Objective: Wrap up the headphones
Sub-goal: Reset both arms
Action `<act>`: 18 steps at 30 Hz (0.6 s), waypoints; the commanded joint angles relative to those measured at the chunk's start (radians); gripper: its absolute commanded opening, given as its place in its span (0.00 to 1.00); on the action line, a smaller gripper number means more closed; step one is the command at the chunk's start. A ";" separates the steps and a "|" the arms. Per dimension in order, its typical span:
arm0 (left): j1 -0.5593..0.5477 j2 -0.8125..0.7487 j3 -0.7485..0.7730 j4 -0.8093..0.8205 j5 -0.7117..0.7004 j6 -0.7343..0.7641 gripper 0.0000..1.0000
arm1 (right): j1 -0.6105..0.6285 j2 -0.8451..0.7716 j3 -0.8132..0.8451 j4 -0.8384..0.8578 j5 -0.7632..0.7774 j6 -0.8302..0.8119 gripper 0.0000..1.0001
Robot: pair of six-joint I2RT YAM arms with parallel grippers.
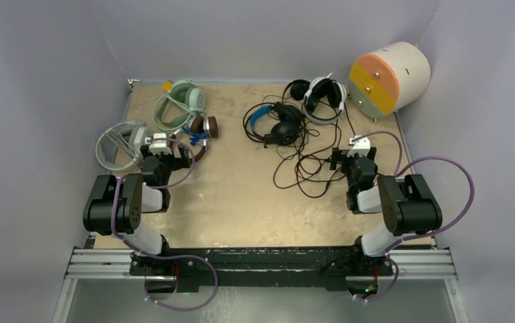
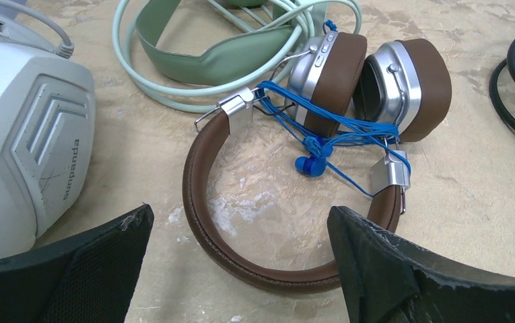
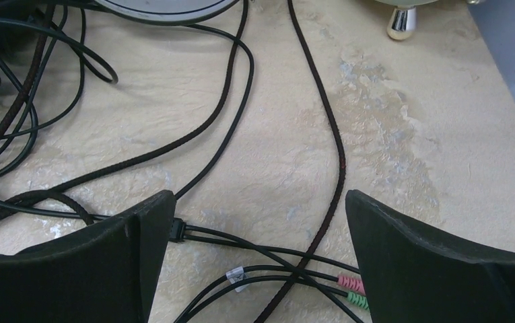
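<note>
Five headphones lie on the table: white-grey (image 1: 121,143), mint-green (image 1: 180,104), brown (image 1: 205,128), black with blue headband (image 1: 278,122) and black-and-white (image 1: 323,97). My left gripper (image 1: 171,153) is open and empty, just above the brown headband. In the left wrist view the gripper (image 2: 241,259) straddles the near arc of that headband (image 2: 197,202), and a blue cable (image 2: 322,131) is wound round the brown earcups. My right gripper (image 1: 352,160) is open and empty over loose black cables (image 1: 305,168). In the right wrist view the gripper (image 3: 260,252) has a braided cable (image 3: 337,148) and pink and green plugs (image 3: 352,289) between its fingers.
A big cream cylinder (image 1: 389,77) with an orange-and-green face stands at the back right, its metal foot (image 3: 399,20) showing. A small yellow block (image 1: 167,85) sits at the back left. The white-grey earcup (image 2: 25,134) lies close to my left finger. Grey walls enclose the table.
</note>
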 commanded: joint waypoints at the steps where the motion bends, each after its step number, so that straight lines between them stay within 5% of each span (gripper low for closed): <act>1: 0.002 0.006 0.016 0.022 0.025 0.023 1.00 | -0.002 -0.015 0.021 0.024 -0.009 -0.010 0.99; 18: 0.000 0.006 0.021 0.012 0.019 0.026 1.00 | -0.003 -0.014 0.017 0.039 -0.009 -0.007 0.99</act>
